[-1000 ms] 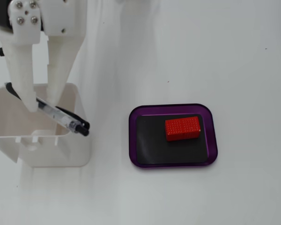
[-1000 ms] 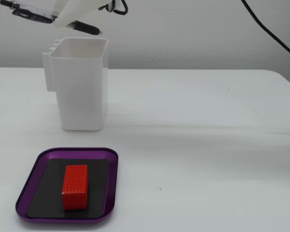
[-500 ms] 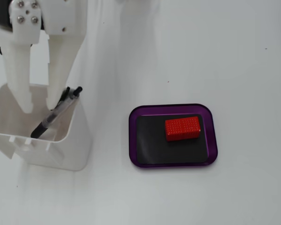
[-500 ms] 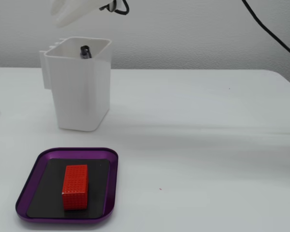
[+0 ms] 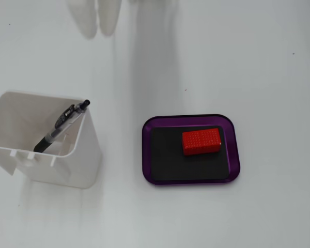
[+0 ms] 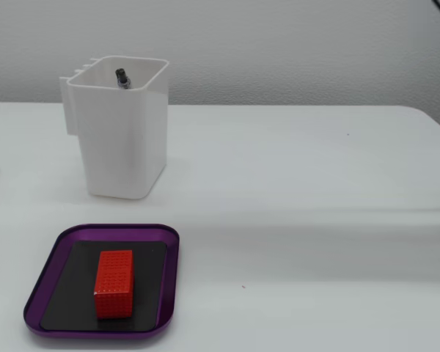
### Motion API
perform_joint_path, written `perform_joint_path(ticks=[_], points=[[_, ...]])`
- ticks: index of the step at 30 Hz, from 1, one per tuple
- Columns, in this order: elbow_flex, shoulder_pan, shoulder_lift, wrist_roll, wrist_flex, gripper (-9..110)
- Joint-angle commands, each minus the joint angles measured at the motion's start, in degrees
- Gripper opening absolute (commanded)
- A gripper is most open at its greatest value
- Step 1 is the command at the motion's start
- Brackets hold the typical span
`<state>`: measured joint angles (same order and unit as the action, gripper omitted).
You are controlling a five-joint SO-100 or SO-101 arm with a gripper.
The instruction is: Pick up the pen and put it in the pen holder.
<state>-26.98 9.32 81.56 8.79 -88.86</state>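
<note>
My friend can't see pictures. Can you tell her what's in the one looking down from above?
A pen leans inside a tall white pen holder on a white table. Beside it, a purple tray holds a red block. The blurry gripper is at the top edge.

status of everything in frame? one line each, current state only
pen: inside the pen holder, leaning against its wall, one end poking above the rim.
pen holder: upright on the table, open top, holding the pen.
gripper: only blurred fingertips at the top edge, holding nothing; open or shut unclear.
red block: lying flat on the tray's black centre.
tray: flat on the table, holding only the block.
</note>
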Motion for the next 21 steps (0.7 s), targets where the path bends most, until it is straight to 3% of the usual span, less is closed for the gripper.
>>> perform_joint_path(ticks=[1,10,17,21], points=[[5.01,-1.85,10.37,-3.60,-7.38,7],[-23.73,-1.67,35.86,-4.13,-8.17,7],[-64.78,-1.76,61.08,-4.13,-7.91,7],[-89.82,-1.23,76.46,-4.13,0.35,7]])
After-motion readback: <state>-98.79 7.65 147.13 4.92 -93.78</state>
